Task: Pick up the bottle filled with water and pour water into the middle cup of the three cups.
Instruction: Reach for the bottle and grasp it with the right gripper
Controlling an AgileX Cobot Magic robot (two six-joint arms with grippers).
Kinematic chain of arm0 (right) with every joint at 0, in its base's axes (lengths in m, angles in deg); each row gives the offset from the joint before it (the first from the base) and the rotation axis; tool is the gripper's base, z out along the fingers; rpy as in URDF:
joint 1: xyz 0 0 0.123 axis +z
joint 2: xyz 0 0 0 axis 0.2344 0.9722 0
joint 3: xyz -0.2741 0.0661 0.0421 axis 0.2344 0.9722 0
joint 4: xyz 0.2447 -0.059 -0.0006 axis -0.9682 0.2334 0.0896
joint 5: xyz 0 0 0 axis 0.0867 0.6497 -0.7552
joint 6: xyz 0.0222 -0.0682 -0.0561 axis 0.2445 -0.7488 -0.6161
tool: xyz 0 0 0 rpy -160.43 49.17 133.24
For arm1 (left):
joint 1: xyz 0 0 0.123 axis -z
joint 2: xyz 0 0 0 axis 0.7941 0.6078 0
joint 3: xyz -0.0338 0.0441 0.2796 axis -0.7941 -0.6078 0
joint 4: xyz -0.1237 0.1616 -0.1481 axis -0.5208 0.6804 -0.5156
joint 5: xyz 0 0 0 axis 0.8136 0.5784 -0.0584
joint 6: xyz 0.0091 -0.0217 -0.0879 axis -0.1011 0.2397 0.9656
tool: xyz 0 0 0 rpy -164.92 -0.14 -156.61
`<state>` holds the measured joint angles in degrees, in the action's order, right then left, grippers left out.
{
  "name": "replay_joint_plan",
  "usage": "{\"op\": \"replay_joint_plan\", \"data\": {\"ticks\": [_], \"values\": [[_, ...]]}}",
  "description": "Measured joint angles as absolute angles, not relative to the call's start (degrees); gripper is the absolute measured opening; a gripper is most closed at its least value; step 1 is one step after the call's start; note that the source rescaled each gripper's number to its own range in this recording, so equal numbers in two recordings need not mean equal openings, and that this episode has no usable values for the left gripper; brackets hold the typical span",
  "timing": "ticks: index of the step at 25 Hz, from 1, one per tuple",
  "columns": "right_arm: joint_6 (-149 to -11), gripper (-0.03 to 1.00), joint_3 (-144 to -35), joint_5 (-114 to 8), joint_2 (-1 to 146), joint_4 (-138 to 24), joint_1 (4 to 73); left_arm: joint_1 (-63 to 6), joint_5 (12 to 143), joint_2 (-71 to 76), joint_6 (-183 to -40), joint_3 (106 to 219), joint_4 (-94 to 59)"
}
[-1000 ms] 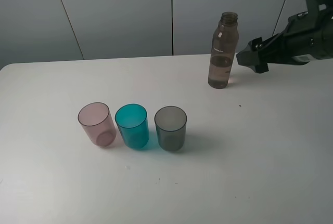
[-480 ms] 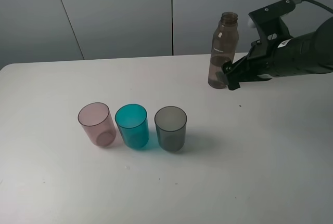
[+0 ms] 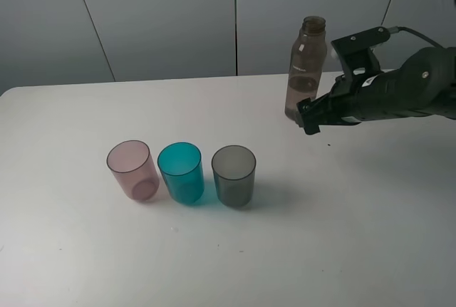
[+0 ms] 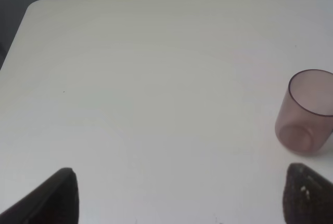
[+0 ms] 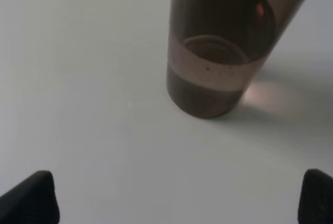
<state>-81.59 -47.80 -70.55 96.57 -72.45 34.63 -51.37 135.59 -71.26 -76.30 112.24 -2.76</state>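
Note:
The smoky brown-grey bottle (image 3: 306, 65) stands upright and uncapped at the back right of the white table (image 3: 342, 236), with water in its lower part. In the right wrist view its base (image 5: 221, 57) is just ahead of my right gripper (image 5: 174, 195), which is open and not touching it. In the high view the right gripper (image 3: 308, 117) is low beside the bottle's base. The three cups stand in a row: pale pink (image 3: 132, 170), teal middle cup (image 3: 181, 172), smoky grey (image 3: 234, 175). My left gripper (image 4: 182, 198) is open and empty, near the pink cup (image 4: 306, 112).
Grey wall panels (image 3: 164, 15) rise behind the table's back edge. The table's left corner (image 4: 36, 8) shows in the left wrist view. The left arm is out of the high view.
The right arm has swung left and down, from right of the bottle to its base. Bottle and cups have not moved.

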Motion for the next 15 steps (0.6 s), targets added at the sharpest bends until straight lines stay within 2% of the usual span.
{"op": "replay_joint_plan", "data": {"ticks": [15], "values": [[-66.3,1.00,-47.9,-92.1,106.7,-63.5,34.6,-51.4,135.6,-71.3,-76.5,112.2,-2.8]]}}
